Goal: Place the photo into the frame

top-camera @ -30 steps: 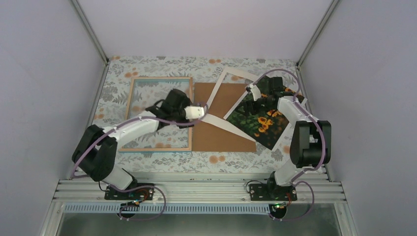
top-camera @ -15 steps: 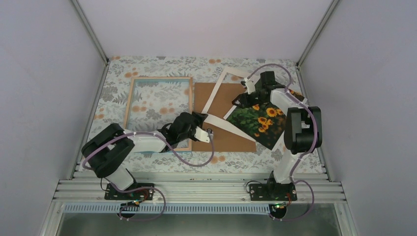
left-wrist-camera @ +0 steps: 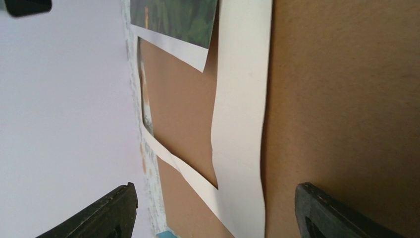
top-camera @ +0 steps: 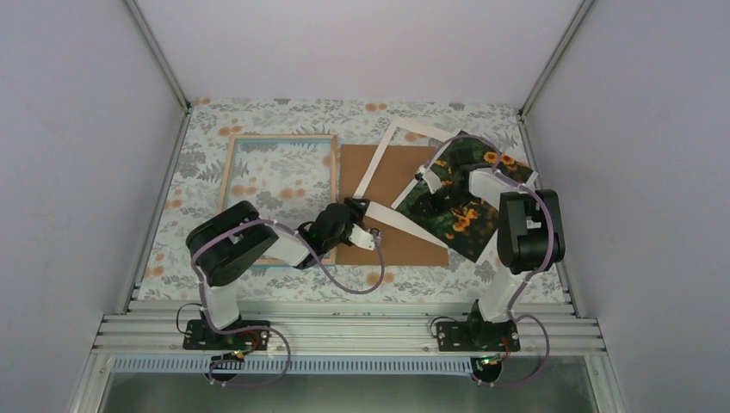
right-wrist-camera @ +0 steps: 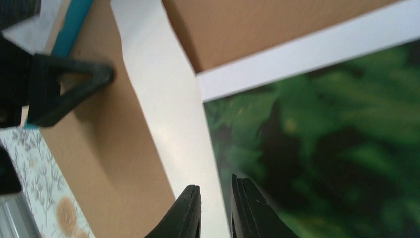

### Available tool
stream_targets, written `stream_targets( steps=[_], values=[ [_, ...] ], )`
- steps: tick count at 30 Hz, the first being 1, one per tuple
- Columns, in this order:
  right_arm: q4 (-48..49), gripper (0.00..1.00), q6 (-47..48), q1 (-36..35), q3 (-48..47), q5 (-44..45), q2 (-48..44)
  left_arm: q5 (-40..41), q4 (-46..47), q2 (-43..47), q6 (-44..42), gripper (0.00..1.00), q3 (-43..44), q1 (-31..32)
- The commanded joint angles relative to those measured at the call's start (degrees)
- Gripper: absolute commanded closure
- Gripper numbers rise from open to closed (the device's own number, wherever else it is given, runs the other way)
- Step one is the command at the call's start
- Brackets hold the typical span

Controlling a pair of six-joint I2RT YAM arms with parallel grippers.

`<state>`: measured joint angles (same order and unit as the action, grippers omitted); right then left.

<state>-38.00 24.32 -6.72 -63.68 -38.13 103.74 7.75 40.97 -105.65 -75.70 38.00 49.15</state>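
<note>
**Top external:** fixed, high behind the arm bases, facing down and forward. Distant, it takes in the whole floral tablecloth point(top-camera: 284, 112).
**Left wrist:** close, low and rolled sideways, grazing along the brown backing board point(left-wrist-camera: 346, 99) and white mat point(left-wrist-camera: 242, 99).
**Right wrist:** closest, looking down at the photo point(right-wrist-camera: 322, 139).
**Shared by all:** backing board, mat strip, photo's edge.

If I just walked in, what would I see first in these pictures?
Probably the bright sunflower photo on the right, lying partly on a white mat and brown board, with the right gripper nearly pinched shut at its edge. The left gripper hangs wide open over the board, beside the teal frame on the left.
</note>
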Motion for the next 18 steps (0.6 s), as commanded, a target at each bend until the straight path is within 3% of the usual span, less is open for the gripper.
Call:
stream_targets(
  steps=[1, 13, 18],
  values=[
    [-2.06, 0.84, 5.83, -1.01, 4.3, 2.15, -2.07, 1.55, 5.26, -3.39, -1.25, 0.21, 1.75, 0.41],
    [2.61, 0.92, 9.64, -1.39, 10.24, 10.89, 4.62, 1.66, 10.31, -10.07, -5.27, 0.25, 5.64, 0.53],
    [2.81, 0.93, 9.61, -1.45, 10.42, 10.85, 4.46, 1.89, 11.39, -11.29, -5.75, 0.35, 7.59, 0.51]
  ],
)
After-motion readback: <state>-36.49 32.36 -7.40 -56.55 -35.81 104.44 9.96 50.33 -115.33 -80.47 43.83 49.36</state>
